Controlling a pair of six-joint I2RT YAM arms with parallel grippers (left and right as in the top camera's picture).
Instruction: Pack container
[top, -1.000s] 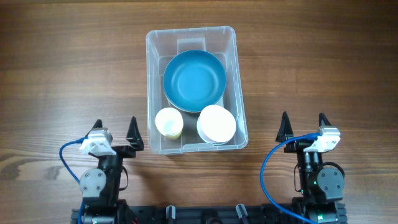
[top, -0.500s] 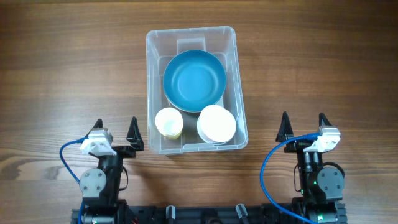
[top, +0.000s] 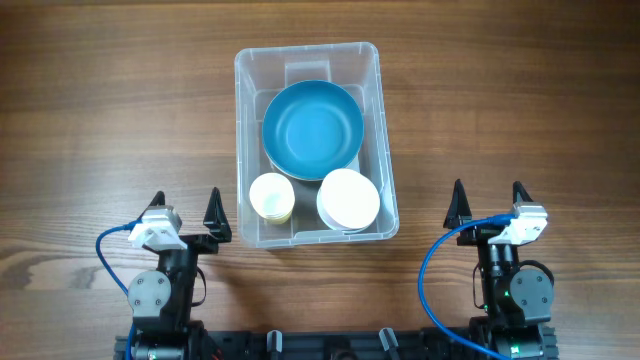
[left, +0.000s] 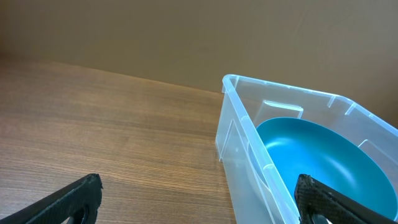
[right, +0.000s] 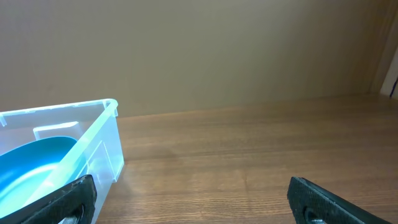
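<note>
The clear plastic container (top: 246, 150) stands at the table's middle. Inside it lie a teal bowl (top: 312, 126), a small white cup (top: 270, 196) and a white bowl (top: 348, 199). My left gripper (top: 187, 213) is open and empty, near the container's front left corner. My right gripper (top: 487, 203) is open and empty, well to the right of the container. The left wrist view shows the container (left: 239, 140) and teal bowl (left: 317, 155) at right, with the jaws open. The right wrist view shows the container's corner (right: 99, 146) at left, with its jaws (right: 193, 199) open.
The wooden table (top: 100, 120) spreads to both sides of the container. Blue cables (top: 435, 270) loop beside each arm base at the front edge. A plain brown wall (right: 217, 56) stands behind the table.
</note>
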